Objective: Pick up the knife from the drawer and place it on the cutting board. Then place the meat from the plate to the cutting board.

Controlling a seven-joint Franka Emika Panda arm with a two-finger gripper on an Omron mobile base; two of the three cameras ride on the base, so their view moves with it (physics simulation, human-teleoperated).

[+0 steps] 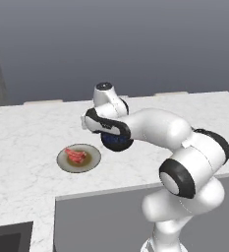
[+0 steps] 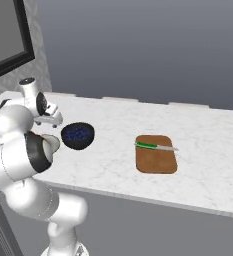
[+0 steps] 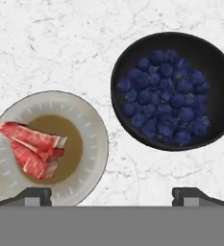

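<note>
Two dark fingertips [image 3: 34, 196] are seen spread wide apart at the bottom of the hand view, with nothing held between them. The gripper [image 3: 113, 196] is poised above a white marble counter [image 3: 51, 43], looking straight down. Below and toward one fingertip, the meat [image 3: 31, 149] is seen lying on the plate [image 3: 92, 139], red-pink with pale streaks. Just beside the plate, a dark bowl [image 3: 123, 62] heaped with blueberries [image 3: 166, 96] is seen.

In the right base view, the knife [image 2: 155, 146] is already laid across the far end of the cutting board [image 2: 156, 157], well apart from the bowl, so the meat step is judged to remain.

Risks are judged as follows: the gripper is centred between plate and bowl, not over the meat, so a straight descent could strike the plate rim or the bowl and scatter berries. The thin, flat meat could slip from a shallow pinch, or the plate could be dragged along.

The counter is backed by a plain grey wall [image 2: 138, 45], and a dark-framed panel [image 2: 8, 35] is seen at the upper left
</note>
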